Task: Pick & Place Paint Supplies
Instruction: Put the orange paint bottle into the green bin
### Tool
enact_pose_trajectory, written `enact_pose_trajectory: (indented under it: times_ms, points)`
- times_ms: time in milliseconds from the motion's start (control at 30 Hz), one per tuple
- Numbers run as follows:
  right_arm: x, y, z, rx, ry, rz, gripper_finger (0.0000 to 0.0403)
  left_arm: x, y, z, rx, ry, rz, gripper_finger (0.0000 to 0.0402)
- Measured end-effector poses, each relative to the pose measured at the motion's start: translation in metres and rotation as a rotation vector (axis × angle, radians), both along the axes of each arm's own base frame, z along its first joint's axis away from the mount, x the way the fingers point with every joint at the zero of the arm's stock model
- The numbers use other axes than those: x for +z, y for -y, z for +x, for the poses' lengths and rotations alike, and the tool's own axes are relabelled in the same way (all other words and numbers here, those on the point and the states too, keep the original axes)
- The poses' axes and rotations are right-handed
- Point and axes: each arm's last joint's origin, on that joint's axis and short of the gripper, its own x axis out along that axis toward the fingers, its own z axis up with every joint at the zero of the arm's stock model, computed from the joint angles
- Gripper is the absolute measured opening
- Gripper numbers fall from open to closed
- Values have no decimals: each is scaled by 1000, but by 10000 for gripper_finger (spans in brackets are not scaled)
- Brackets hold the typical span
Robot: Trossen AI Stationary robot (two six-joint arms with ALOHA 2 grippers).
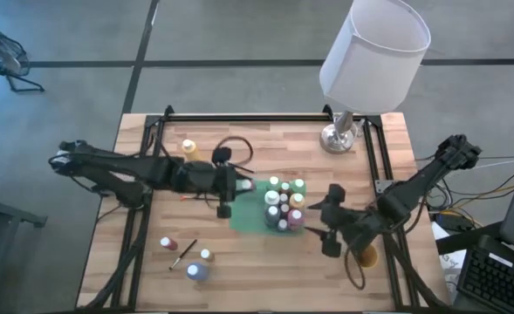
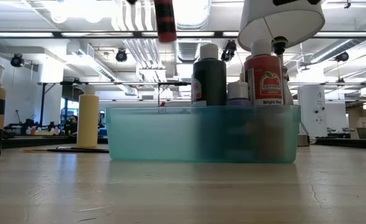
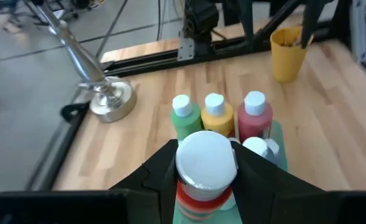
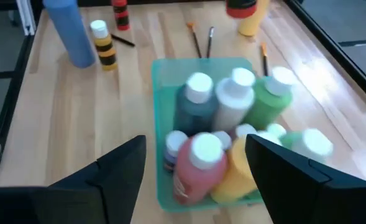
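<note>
While left gripper (image 3: 204, 180) clamps white-capped bottle (image 3: 205, 163), tray (image 4: 160, 99) just ahead

Both arms are dark, nearly black, made of slim round links with thicker blocks at the joints. The left arm (image 1: 134, 170) has a pale spot at its base. The right arm (image 1: 414, 187) looks the same. Their fingers are matte black and wedge-shaped.

I see bottles (image 1: 284, 206) standing in the tray (image 1: 246, 215), with the lamp (image 1: 339, 135) behind it and loose bottles (image 1: 187, 258) before it.
</note>
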Motion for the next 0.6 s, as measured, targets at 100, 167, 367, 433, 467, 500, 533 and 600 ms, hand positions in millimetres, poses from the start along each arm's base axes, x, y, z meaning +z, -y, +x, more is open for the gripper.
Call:
enact_pose_trajectory:
  times_ms: [100,167,367,433,467,500,533,600]
  points:
    - [-1,10,-13,-35,27,17,261,-22,-22,-4,10,39,-40,125]
    - [-1,18,-22,-58,53,32,256,-37,-35,-7,42,55,-47,125]
    - [-3,37,-47,-73,108,69,244,-71,-60,-11,25,79,-132,126]
    - [-3,43,-54,-91,138,68,242,-78,-62,-12,19,90,-144,126]
    - [-4,46,-57,-101,150,67,241,-81,-62,-12,19,91,-145,126]
    - [-5,48,-60,-105,156,66,240,-84,-62,-12,19,91,-145,126]
    - [-7,51,-63,-108,160,67,240,-88,-62,-11,19,85,-146,126]
    - [-8,54,-68,-118,179,68,241,-93,-62,-10,16,79,-148,126]
